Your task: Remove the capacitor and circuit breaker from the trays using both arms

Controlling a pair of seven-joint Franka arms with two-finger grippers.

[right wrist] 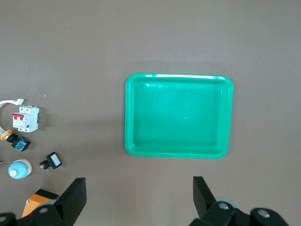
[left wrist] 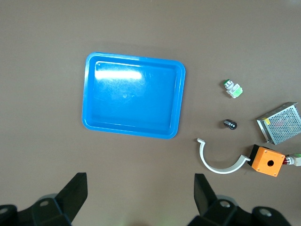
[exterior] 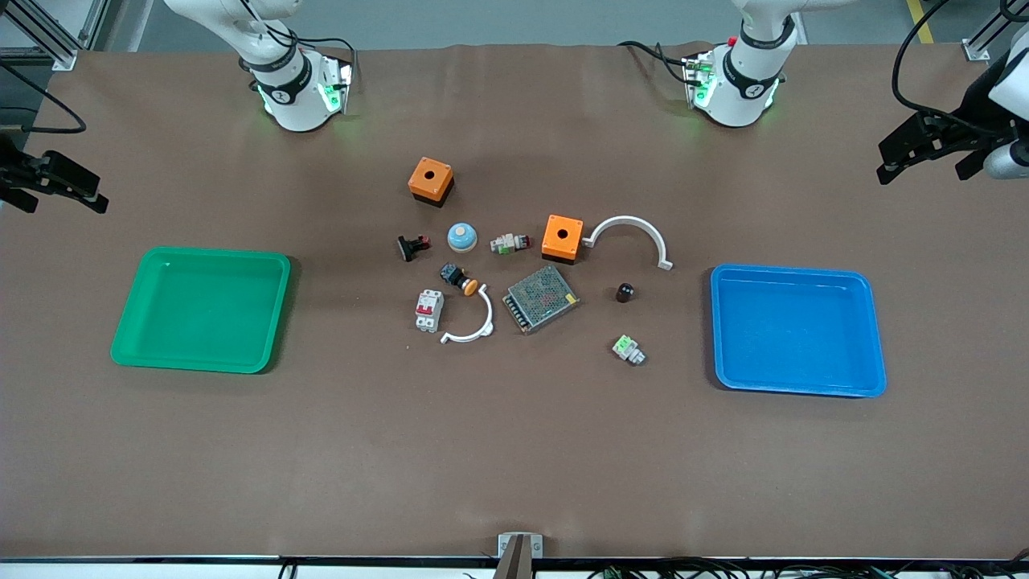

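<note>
The capacitor (exterior: 625,292), a tiny black cylinder, stands on the table between the metal mesh box and the blue tray (exterior: 788,270). It also shows in the left wrist view (left wrist: 230,124). The breaker (exterior: 429,310), a light-grey block with red levers, lies in the parts cluster toward the green tray (exterior: 217,252), and shows in the right wrist view (right wrist: 25,119). My left gripper (exterior: 892,161) hangs open and empty over the table's left-arm end (left wrist: 141,181). My right gripper (exterior: 88,193) hangs open and empty over the right-arm end (right wrist: 139,183).
Two orange boxes (exterior: 431,181) (exterior: 562,238), a metal mesh box (exterior: 540,299), two white arcs (exterior: 631,233) (exterior: 474,326), a blue-domed part (exterior: 462,236), a white-and-green block (exterior: 629,350), an orange-capped button (exterior: 458,278) and a black-and-red clip (exterior: 412,247) lie mid-table.
</note>
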